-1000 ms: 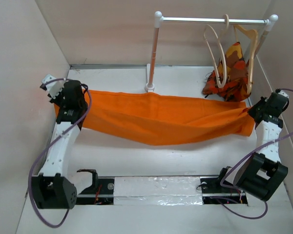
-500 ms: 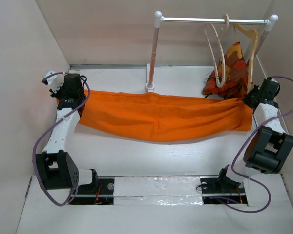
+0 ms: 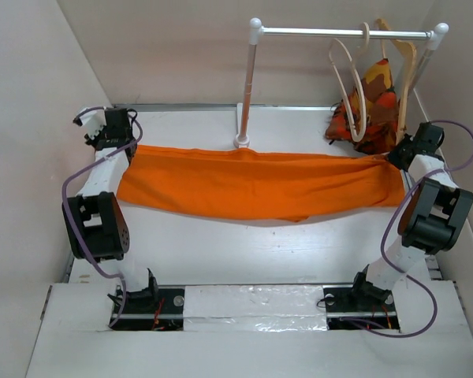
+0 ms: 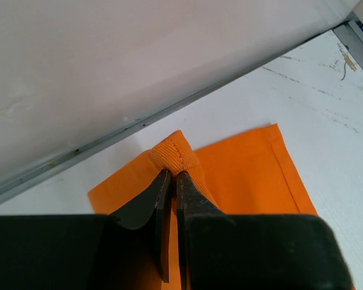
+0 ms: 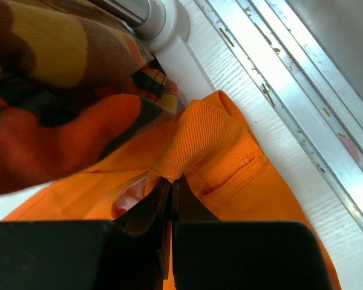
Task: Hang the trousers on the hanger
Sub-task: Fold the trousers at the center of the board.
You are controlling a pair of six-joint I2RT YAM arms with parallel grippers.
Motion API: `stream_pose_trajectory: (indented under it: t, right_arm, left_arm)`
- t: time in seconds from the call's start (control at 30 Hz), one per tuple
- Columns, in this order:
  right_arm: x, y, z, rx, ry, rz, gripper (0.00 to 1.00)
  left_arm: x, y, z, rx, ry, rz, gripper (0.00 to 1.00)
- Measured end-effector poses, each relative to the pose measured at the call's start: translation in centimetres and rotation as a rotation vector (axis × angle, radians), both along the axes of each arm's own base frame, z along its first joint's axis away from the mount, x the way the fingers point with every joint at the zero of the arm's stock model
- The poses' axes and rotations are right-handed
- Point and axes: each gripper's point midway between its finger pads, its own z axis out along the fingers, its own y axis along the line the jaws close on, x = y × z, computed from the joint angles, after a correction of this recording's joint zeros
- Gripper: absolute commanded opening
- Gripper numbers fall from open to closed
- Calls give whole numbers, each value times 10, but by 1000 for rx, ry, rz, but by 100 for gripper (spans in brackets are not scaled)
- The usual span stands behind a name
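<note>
- Both ends are pinched. Your left gripper (image 4: 172, 176) is squeezed narrow on a bunched fold of the trousers (image 3: 252, 185) at the far left. Your right gripper (image 5: 167, 184) is clamped just as tight on a fold at the far right.
- The trousers run as one long band across the table, just on the near side of the rail post (image 3: 245, 94), sagging a bit in the middle.
- The hanger (image 3: 348, 83) hangs on the rail (image 3: 339, 32) at far right, above the right end of the trousers and not touching them.
- Looks to me like the step is laying the band down on the table. Lower both ends together so the tension is even and nothing bunches up.
- Open both grippers now; each one is only holding a small fold.
- Your right end sits right beside the patterned garment (image 5: 54, 90), so come away clean or you'll snag it or the tan hanger (image 3: 408, 67).
</note>
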Motion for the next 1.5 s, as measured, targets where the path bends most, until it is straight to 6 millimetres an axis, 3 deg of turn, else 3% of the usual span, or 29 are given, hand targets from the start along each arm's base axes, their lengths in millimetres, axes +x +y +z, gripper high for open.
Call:
stream_pose_trajectory:
  t: [0.2,0.3,0.33,0.37,0.4,0.43,0.53,0.57,0.67,0.77,0.83,0.87,0.9,0.97,1.1,1.23,1.4,1.43,1.5]
  right_arm:
    - [21,3,-9,1,3,23,5]
    - [26,4,-13,8,3,27,16]
    - [28,4,-13,10,-6,34,25]
    - [31,4,-13,12,-18,37,37]
    - [35,5,-12,16,-37,46,57]
    - [38,4,-10,18,-59,51,66]
    - [35,3,0,10,-119,65,85]
    - [31,3,4,9,-134,63,87]
    - [12,8,18,-4,-186,63,87]
    - [-9,25,35,-19,-250,86,85]
    - [-18,41,44,-28,-287,120,66]
    - [-21,49,48,-34,-306,140,48]
    - [-26,58,49,-39,-318,159,21]
    - [-38,75,46,-34,-334,197,2]
    - [-61,100,27,-9,-328,269,0]
    - [-77,124,-5,29,-285,344,4]
    - [-92,165,-31,66,-238,484,24]
    - [-93,173,-32,67,-240,511,33]
    - [-95,187,-34,63,-243,566,34]
  left_arm:
    - [33,3,-14,6,25,-21,0]
    - [43,4,-24,11,47,-31,11]
    - [46,4,-28,11,59,-35,30]
    - [48,5,-31,15,72,-39,41]
    - [51,6,-33,15,74,-41,46]
    - [53,7,-34,12,72,-45,53]
    - [55,8,-36,-2,67,-56,54]
    - [57,6,-34,-8,58,-65,54]
    - [55,2,-29,-23,26,-89,53]
    - [37,-4,-24,-31,15,-104,52]
    - [29,-6,-22,-40,12,-113,52]
    - [27,-6,-22,-49,10,-117,52]
    - [25,-4,-24,-57,10,-119,52]
    - [23,-1,-32,-85,22,-129,49]
    - [25,1,-52,-129,76,-150,44]
    - [49,-3,-77,-152,129,-171,44]
    - [49,-9,-118,-180,227,-176,47]
    - [50,-9,-122,-184,236,-176,47]
    - [56,-9,-126,-189,239,-173,47]
